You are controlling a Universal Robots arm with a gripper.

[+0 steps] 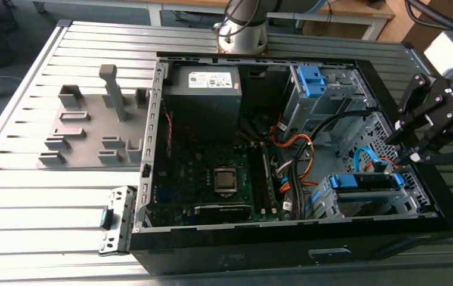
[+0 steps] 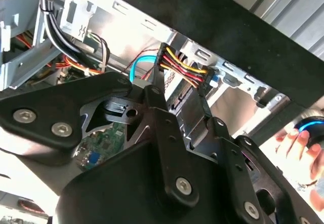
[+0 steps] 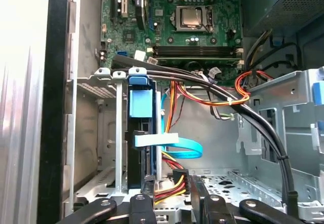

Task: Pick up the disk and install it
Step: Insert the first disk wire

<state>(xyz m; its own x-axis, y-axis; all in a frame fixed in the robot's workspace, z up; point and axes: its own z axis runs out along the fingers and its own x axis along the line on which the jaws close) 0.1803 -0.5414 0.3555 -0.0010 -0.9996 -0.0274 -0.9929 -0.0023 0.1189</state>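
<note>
1. Farthest from the hand, at the exterior view's left, a grey tray (image 1: 91,128) of moulded slots lies on the slatted metal worktop (image 1: 19,196).
2. Between tray and hand, the open case (image 1: 290,262) lies on its side. Its motherboard (image 1: 210,173) faces up, and a grey power supply (image 1: 204,89) fills a corner well away from the hand.
3. Closer to the hand, a bare blue bracket (image 1: 310,80) sits in the upper cage (image 1: 334,98).
4. The disk (image 1: 362,182), framed by its blue caddy, is seated in the lower cage (image 1: 405,205), just beside the hand and lower than it. In the first wrist view the disk stands on edge straight ahead of the fingertips, and a light-blue cable (image 3: 177,147) meets its edge.
5. The hand (image 1: 421,156) hovers over the case rim at the exterior view's right. Its fingers are apart and grip nothing, clear of the disk. In the first wrist view, red and yellow wires (image 3: 169,186) show through the gap between them.
6. In the second wrist view, a person's fingers (image 2: 293,140) appear beyond the case wall, past the hand.
</note>
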